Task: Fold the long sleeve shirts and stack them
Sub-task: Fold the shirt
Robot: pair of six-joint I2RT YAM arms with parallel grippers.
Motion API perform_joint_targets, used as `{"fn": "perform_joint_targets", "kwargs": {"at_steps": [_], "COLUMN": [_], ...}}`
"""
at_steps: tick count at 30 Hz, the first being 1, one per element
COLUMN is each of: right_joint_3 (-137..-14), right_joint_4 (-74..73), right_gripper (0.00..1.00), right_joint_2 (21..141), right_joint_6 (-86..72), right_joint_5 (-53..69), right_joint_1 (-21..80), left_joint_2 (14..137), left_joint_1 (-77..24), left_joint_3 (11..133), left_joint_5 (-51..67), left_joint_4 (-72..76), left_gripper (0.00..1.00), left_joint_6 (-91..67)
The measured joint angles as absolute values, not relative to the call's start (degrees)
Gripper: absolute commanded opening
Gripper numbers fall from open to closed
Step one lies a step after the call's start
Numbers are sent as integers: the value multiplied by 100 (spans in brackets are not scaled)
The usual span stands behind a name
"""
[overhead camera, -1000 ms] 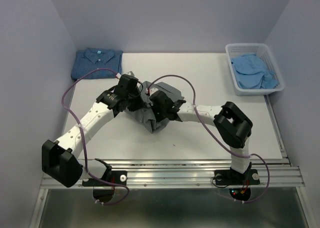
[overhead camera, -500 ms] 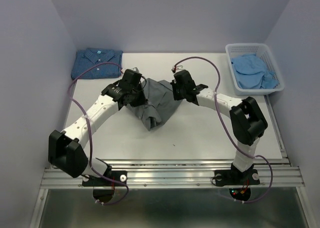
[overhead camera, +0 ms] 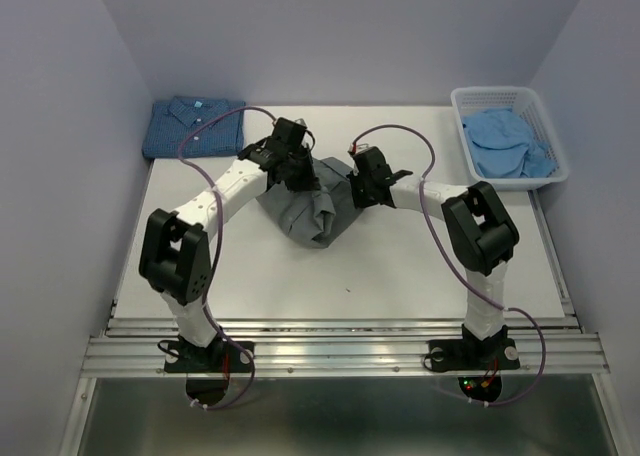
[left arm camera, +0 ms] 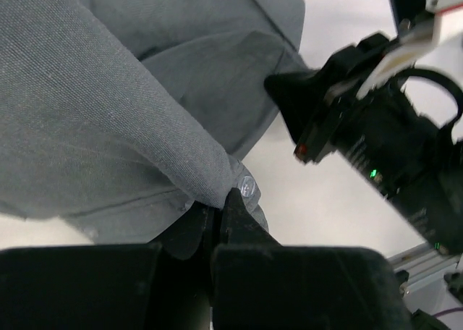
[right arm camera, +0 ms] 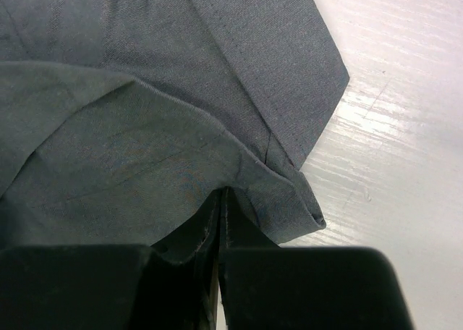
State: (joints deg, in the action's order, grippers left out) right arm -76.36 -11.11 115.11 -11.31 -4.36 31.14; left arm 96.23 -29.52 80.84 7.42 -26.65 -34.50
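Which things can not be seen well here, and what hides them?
Top view: the left arm and right arm cover part of the grey shirt.
Left wrist view: the left gripper pinches a fold; frame edges cut off the shirt.
Right wrist view: the right gripper pinches grey cloth; which part is unclear.
Top view: the pale blue shirt is bunched in the basket, sleeves hidden.

Lab cell: plain walls [overhead camera: 60, 126], aluminium rail [overhead camera: 340, 351]

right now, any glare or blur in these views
Top view: even light, sharp, faint shadows around the grey shirt. Left wrist: weave crisp, left gripper a dark blur. Right wrist: weave crisp, right gripper dark and blurred, glare on the table.
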Motion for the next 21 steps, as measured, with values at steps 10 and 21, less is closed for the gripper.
{"fn": "perform_joint_targets", "kwargs": {"at_steps": [10,21], "right_joint_3": [-7629,-7404], "right_joint_4": [-1068,-788], "right_gripper": [1,2], "right_joint_2": [11515,11417], "right_joint_6": [-1194,-1376], "right_joint_5": [-228,139], "right_joint_1": [3103,2939], "left_joint_2": [11295,12263], "left_joint_1": [-2974,-3074], "left_joint_3": [9343,10298], "left_joint_5": [1155,1393], "left_joint_4": [-2167,-1695], "left_gripper": [0,0], "left_joint_6": [-3446,-3446]}}
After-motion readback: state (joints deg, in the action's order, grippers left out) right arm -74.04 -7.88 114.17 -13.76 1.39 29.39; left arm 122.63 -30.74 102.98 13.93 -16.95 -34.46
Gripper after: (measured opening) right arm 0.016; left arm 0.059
